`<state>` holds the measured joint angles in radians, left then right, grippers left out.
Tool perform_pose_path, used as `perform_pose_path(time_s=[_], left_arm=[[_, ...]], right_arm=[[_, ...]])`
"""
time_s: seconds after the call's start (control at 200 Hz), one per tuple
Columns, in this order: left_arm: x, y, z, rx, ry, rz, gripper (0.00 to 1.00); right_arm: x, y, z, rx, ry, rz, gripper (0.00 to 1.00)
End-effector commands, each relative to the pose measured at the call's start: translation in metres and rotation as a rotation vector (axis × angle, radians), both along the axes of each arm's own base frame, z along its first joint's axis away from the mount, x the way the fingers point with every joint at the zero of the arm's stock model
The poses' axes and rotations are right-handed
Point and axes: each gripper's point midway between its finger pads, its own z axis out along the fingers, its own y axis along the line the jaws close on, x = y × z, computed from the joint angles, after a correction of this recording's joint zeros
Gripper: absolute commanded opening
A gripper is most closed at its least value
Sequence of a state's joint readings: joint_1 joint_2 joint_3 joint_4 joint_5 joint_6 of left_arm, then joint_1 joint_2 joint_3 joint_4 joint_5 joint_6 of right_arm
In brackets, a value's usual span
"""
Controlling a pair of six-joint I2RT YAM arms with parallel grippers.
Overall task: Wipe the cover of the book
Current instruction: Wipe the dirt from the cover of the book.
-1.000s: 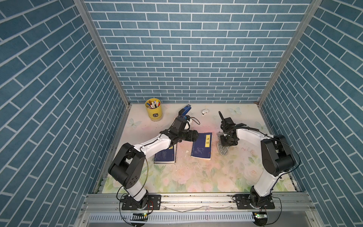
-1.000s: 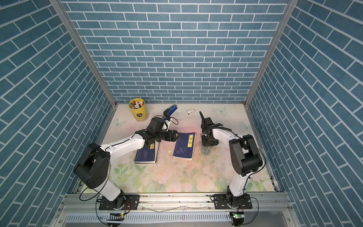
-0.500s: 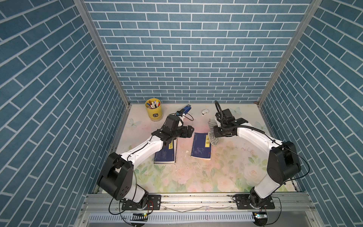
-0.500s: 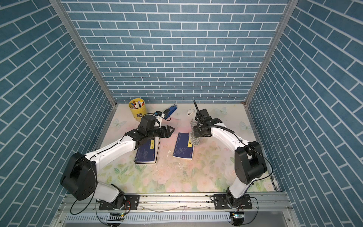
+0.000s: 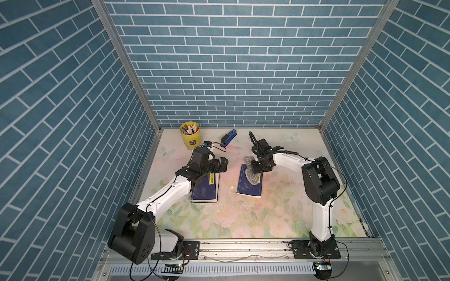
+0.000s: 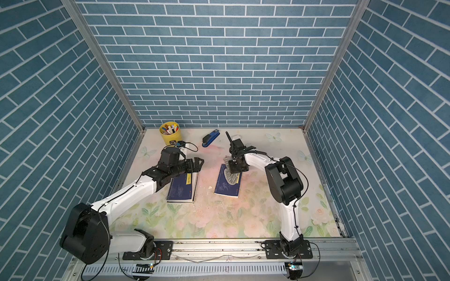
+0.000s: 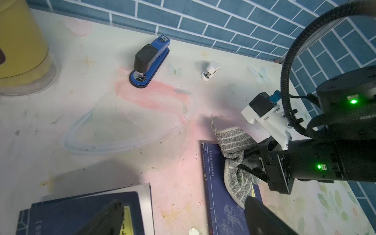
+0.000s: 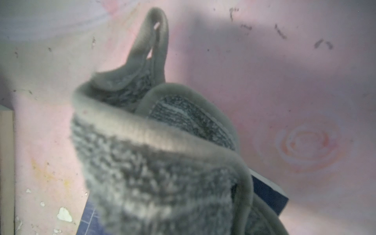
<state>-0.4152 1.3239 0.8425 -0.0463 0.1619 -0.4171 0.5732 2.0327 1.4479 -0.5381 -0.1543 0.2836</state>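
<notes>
A dark blue book (image 5: 248, 191) lies flat on the floral mat, seen in both top views. A grey striped cloth (image 5: 252, 176) rests on its far end, and my right gripper (image 5: 258, 167) is shut on that cloth from above. In the left wrist view the cloth (image 7: 234, 154) bunches over the book (image 7: 221, 201) under the right gripper's fingers (image 7: 252, 160). The cloth (image 8: 162, 162) fills the right wrist view and hides the jaws there. My left gripper (image 5: 222, 164) hangs open and empty over the far end of a second blue book (image 5: 204, 193), left of the first.
A yellow pen cup (image 5: 190, 137) and a blue stapler (image 5: 229, 138) stand at the back of the mat. A small white object (image 7: 210, 70) lies near the back wall. White crumbs (image 5: 230, 187) lie between the two books. Brick walls close in three sides.
My right gripper has carried the cloth from the mat right of the book onto the book's far end. My left gripper has drawn back to the left and opened wider.
</notes>
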Motion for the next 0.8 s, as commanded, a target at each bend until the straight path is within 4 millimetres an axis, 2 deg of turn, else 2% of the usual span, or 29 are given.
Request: perform_pose_path(time_s=[0.0,0.125,0.335,0.425,0.555,0.74,0.795], left_arm=[[0.002,0.01,0.006,-0.015,-0.027,0.027,0.98],[0.004,0.016,0.006,-0.023,-0.029,0.038,0.98],[0.007,0.022,0.005,-0.032,-0.033,0.055,0.98],[0.008,0.022,0.005,-0.039,-0.032,0.056,0.98],[0.009,0.021,0.004,-0.045,-0.028,0.048,0.98],[0.003,0.025,0.007,-0.042,-0.037,0.057,0.98],[0.001,0.028,0.007,-0.047,-0.036,0.066,0.98]], right_arm=[[-0.014,-0.01,-0.006,-0.033,0.044,-0.013,0.0],[-0.045,-0.021,-0.015,-0.07,0.092,-0.006,0.0],[-0.114,-0.034,-0.027,-0.115,0.176,0.004,0.0],[-0.125,-0.04,-0.032,-0.115,0.19,-0.014,0.0],[-0.103,-0.041,-0.035,-0.135,0.162,-0.033,0.0],[-0.037,-0.045,-0.034,-0.115,0.124,-0.107,0.0],[-0.024,-0.047,-0.03,-0.13,0.116,-0.119,0.0]])
